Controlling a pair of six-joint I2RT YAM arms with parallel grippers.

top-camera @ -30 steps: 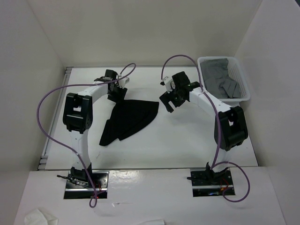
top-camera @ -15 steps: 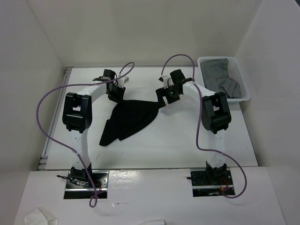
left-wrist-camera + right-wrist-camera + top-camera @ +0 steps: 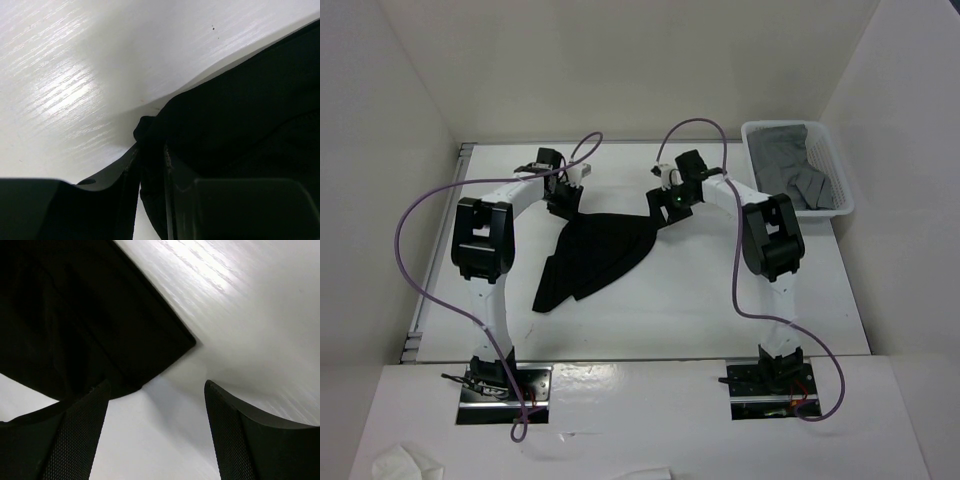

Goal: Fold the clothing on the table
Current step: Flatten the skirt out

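The white table [image 3: 720,300], closed in by white walls [image 3: 410,120], filled most of the top view. The black clothing [image 3: 595,255] lay flat on the table left of centre, a roughly fan-shaped piece that was broad at its far edge and narrowed toward a near-left tip. A white basket [image 3: 842,190] stood at the far right corner of the table, well apart from the garment, with grey cloth [image 3: 790,165] heaped inside it. The left arm [image 3: 485,240] reached to the garment's far left corner and the right arm [image 3: 770,235] bent in toward its far right corner, each trailing a purple cable [image 3: 415,250]. The left gripper [image 3: 564,203] sat low on that far left corner. In its wrist view, the left gripper [image 3: 151,172] had its fingers [image 3: 182,175] close together with a fold of the black clothing [image 3: 250,110] between them, so it appeared to be clamped on the fabric, though the dark view made the contact hard to judge. The right gripper [image 3: 662,212] hovered at the opposite corner. In its own wrist view, the right gripper [image 3: 155,420] had its fingers [image 3: 80,435] standing wide apart and holding nothing, and the pointed corner of the black clothing [image 3: 75,325] lay flat on the table just ahead of the gap.
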